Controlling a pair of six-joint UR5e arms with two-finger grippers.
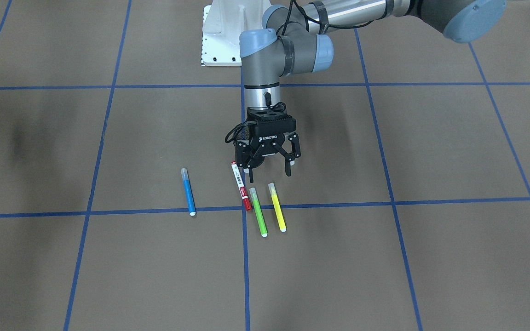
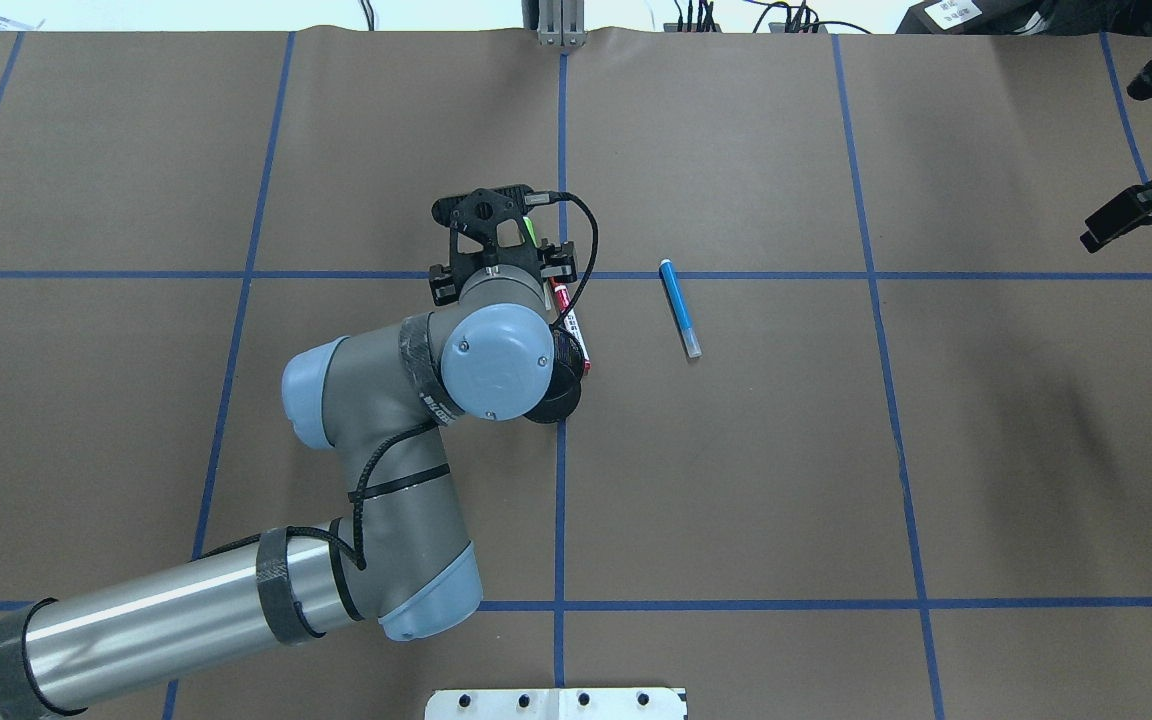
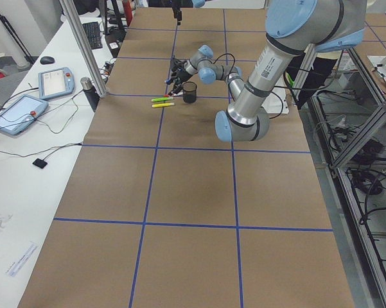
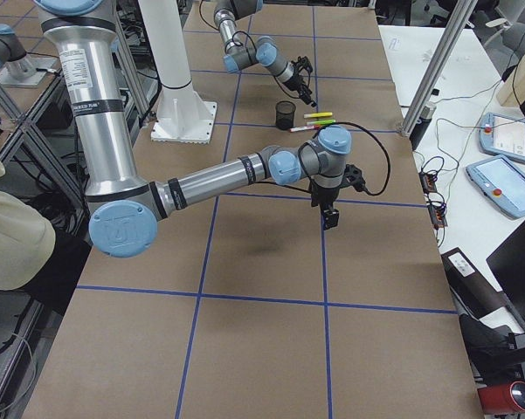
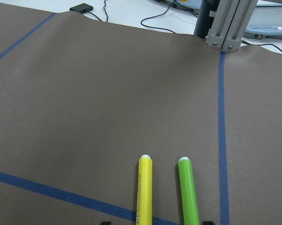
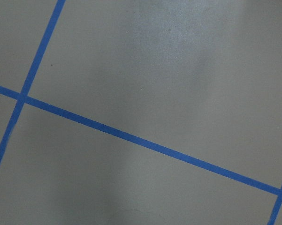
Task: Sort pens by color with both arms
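The four pens lay flat on the brown table, all close to the tape cross [image 1: 245, 208] where two blue lines met. The white pen [image 1: 240, 186] had its fat red end almost on the cross and the rest of it reached toward the robot. The green pen [image 1: 258, 212] lay just on the robot's left of the cross, over the sideways line. The yellow pen [image 1: 277, 207] lay next to it, one step farther from the cross. The blue pen [image 1: 188, 192] lay well apart on the robot's right of the cross, with its far tip on that line.

All four pens lay almost side by side. Their long way ran toward and away from the robot. The pale caps of the three colored ones pointed at the robot.

The pens looked light, hard and smooth, so I think they could roll or slip. The best place to pinch one was probably the middle, with a finger on each long side.

The left gripper [image 1: 268, 174] hung with its fingers spread wide and empty, on the robot's side of the cross, by the green and yellow caps. The right gripper [image 2: 1136, 212] was far from the cross, and it was wide open.
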